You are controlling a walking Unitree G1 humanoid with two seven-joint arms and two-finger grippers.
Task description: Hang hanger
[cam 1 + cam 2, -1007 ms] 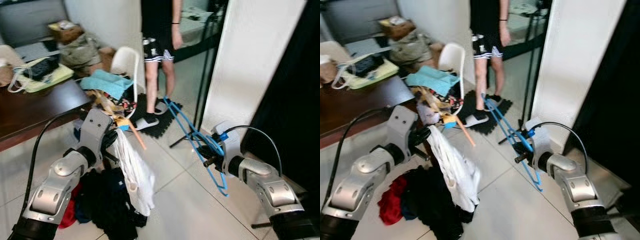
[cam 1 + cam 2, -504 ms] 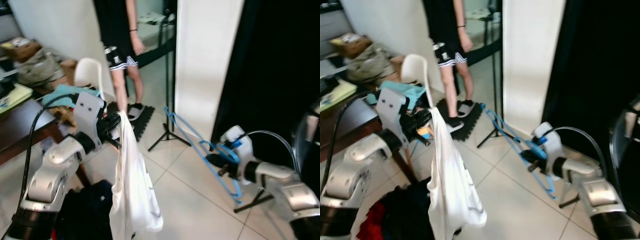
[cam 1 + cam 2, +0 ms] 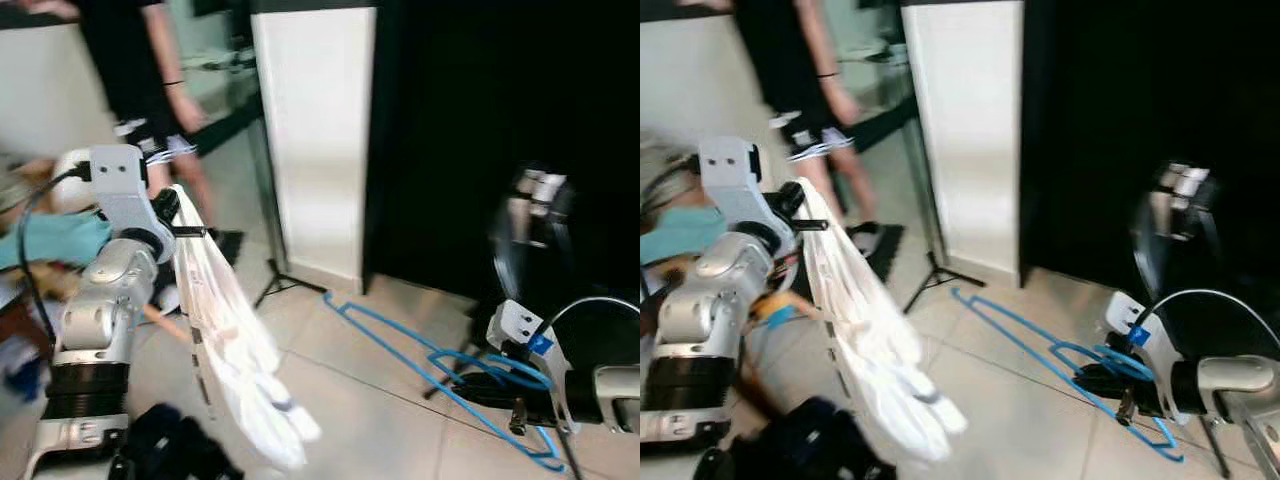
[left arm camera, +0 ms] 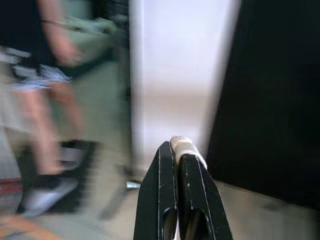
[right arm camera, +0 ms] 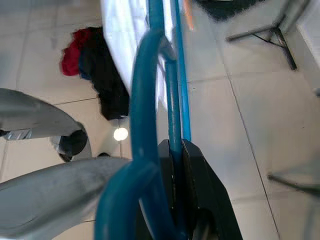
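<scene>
— Where do we have the hanger right now?

— We see the blue hanger (image 3: pixel 1060 352) low on our right, pinched in the right gripper (image 3: pixel 1118 384). Its long blue frame stretches out over the pale floor tiles (image 3: pixel 350 420) toward the white wall panel (image 3: pixel 315 130). In the right wrist view the two black fingers (image 5: pixel 197 175) are pressed together on the blue wire (image 5: pixel 172 105), so we call that gripper clamped on the hanger.

— And the left side?

— Our left gripper (image 3: pixel 190 228) is raised at about the height of the person's waist, and a white garment (image 3: pixel 235 350) hangs down from it, spreading toward the floor. In the left wrist view the fingers (image 4: pixel 165 190) sit tight against each other with a bit of white fabric (image 4: pixel 184 146) caught at their tips, so we take it as closed on the garment.

— What else is around us?

— A person (image 3: pixel 800 90) in dark clothes stands behind the left arm, near a dark mat (image 3: pixel 875 245). A black tripod foot (image 3: pixel 285 285) rests on the tiles at the base of the white panel. To the right of that panel we see a large black area (image 3: pixel 480 130). A heap of dark clothes (image 3: pixel 805 445) lies on the floor below the garment. Both head views are blurred, so finer detail escapes us
</scene>
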